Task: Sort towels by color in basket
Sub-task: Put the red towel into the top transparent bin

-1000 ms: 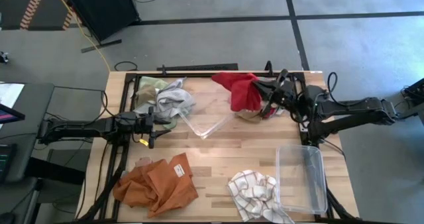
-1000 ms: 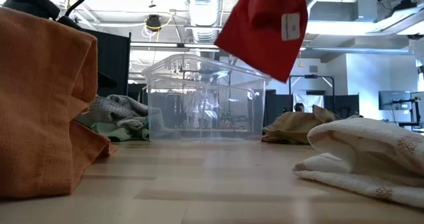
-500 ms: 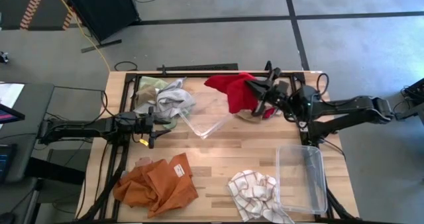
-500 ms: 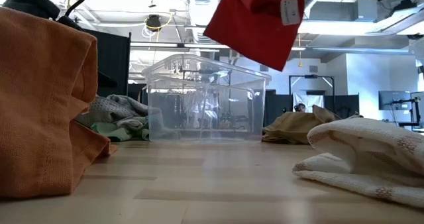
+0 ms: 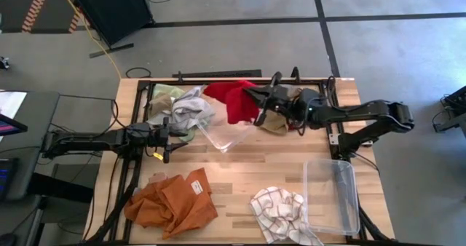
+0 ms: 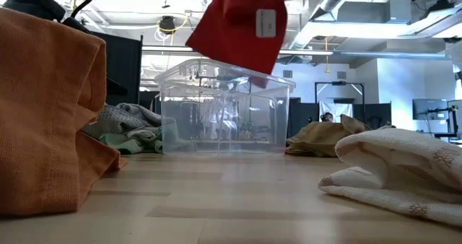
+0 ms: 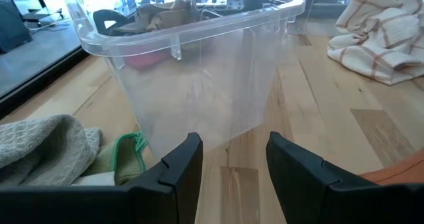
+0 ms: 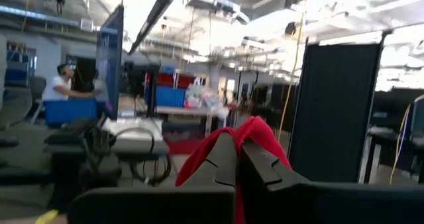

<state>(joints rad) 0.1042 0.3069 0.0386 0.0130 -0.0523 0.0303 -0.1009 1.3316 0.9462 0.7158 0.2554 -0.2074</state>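
Red towel (image 5: 227, 100) is held clenched in the right gripper (image 5: 255, 100) above the clear bin (image 5: 226, 135). Left gripper (image 5: 169, 133) is kept released beside the grey towel (image 5: 191, 108).

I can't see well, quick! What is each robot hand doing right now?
Left hand: open, holding nothing, low beside the clear plastic bin.
Right hand: closed on the soft red cloth towel, lifted above the table.

Worktop (image 5: 240, 173): pale wood, centre frame. Clear plastic bins: one tilted, centre (image 5: 226, 135); one lower right (image 5: 333, 195). Black panel (image 5: 109, 6), upper left.
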